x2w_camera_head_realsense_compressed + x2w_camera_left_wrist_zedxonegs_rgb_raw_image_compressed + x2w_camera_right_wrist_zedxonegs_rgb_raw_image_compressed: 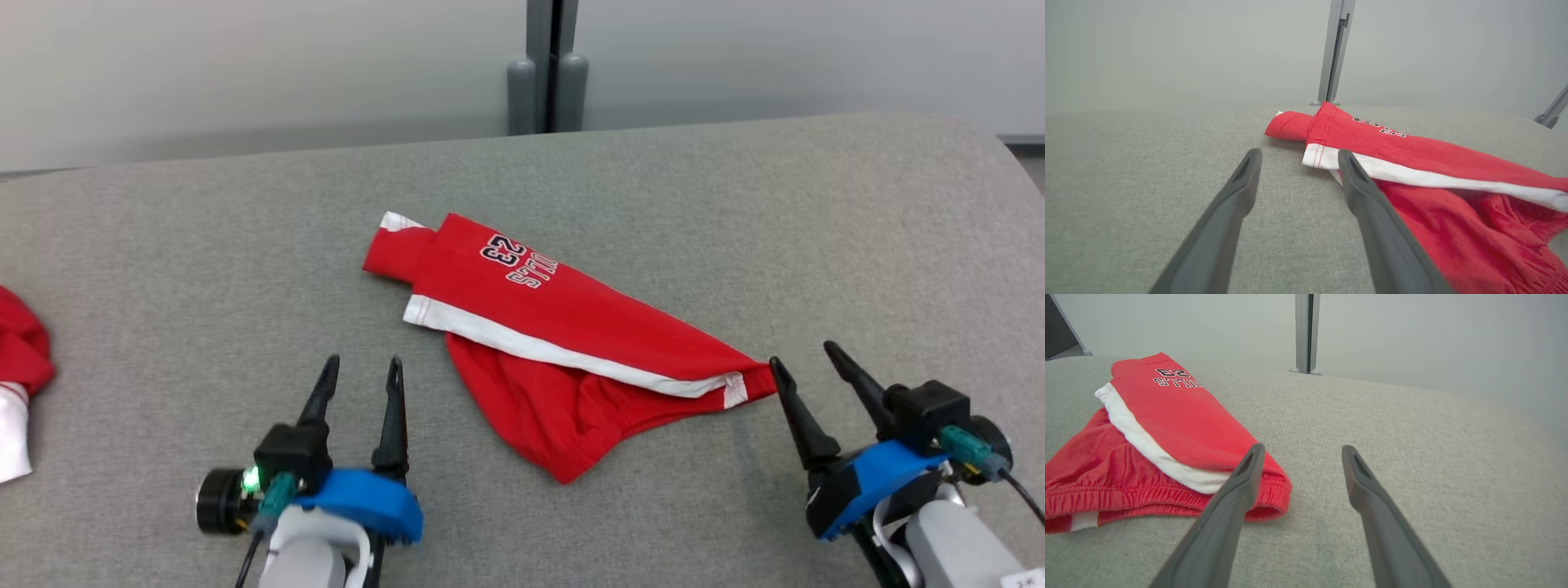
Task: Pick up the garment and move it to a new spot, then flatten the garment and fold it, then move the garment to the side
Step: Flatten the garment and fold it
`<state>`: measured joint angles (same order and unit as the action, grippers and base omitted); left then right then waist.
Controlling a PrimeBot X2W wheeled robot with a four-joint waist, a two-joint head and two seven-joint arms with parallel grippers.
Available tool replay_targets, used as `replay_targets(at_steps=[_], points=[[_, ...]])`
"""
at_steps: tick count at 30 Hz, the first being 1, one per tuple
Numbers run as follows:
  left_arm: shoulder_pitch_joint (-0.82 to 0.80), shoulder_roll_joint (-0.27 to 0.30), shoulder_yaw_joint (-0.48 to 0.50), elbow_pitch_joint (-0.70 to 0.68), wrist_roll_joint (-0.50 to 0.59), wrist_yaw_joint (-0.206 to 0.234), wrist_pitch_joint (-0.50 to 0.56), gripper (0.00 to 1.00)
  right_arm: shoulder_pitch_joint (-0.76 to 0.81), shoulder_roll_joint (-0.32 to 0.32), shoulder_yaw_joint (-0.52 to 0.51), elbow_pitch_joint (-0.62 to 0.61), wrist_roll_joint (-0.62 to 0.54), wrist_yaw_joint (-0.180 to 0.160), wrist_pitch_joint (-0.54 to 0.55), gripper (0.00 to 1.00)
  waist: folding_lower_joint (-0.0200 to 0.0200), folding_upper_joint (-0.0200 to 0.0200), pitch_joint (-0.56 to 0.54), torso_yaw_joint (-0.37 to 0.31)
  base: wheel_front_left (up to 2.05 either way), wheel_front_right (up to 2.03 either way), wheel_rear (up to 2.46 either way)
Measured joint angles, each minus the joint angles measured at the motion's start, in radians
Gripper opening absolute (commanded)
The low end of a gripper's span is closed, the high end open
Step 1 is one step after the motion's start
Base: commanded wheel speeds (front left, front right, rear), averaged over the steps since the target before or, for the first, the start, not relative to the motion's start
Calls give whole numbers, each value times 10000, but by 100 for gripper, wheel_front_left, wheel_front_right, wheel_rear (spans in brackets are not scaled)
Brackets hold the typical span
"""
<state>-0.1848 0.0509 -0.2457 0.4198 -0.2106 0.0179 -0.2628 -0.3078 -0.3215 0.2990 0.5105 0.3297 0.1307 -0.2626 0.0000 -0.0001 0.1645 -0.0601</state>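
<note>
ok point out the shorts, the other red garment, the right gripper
shorts (588, 314), head view, top red panel
other red garment (20, 351), head view, red part
right gripper (802, 353), head view, between fingertips

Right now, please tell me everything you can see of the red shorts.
The shorts are red, of soft knit cloth by the look, with a white stripe and a dark print reading 23 over letters. They lie loosely folded and wrinkled, not flat, on the grey surface, with the gathered waistband toward the robot. The open right gripper stands at their right end; whether it touches them I cannot tell.
</note>
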Motion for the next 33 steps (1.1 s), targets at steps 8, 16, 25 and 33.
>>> replay_targets(at_steps=[8,16,25,33], points=[[-1830,0,119,1152,132,-52,0,100,326,899,-633,-788,-663,0,2,100,1,1,761,-626,0,0,0],[-2853,-2,965,2807,178,-36,0,100,119,1122,-506,-982,-654,0,4,100,1,3,1427,-1286,0,0,0],[-3256,2,1055,3810,234,-389,-4,17,35,1129,-612,-1032,-629,0,2,100,0,3,1713,-1436,0,0,0],[-3497,21,821,4330,-23,-548,-31,0,-122,1220,-617,-997,-596,0,2,100,1,3,1649,-1434,0,0,0]])
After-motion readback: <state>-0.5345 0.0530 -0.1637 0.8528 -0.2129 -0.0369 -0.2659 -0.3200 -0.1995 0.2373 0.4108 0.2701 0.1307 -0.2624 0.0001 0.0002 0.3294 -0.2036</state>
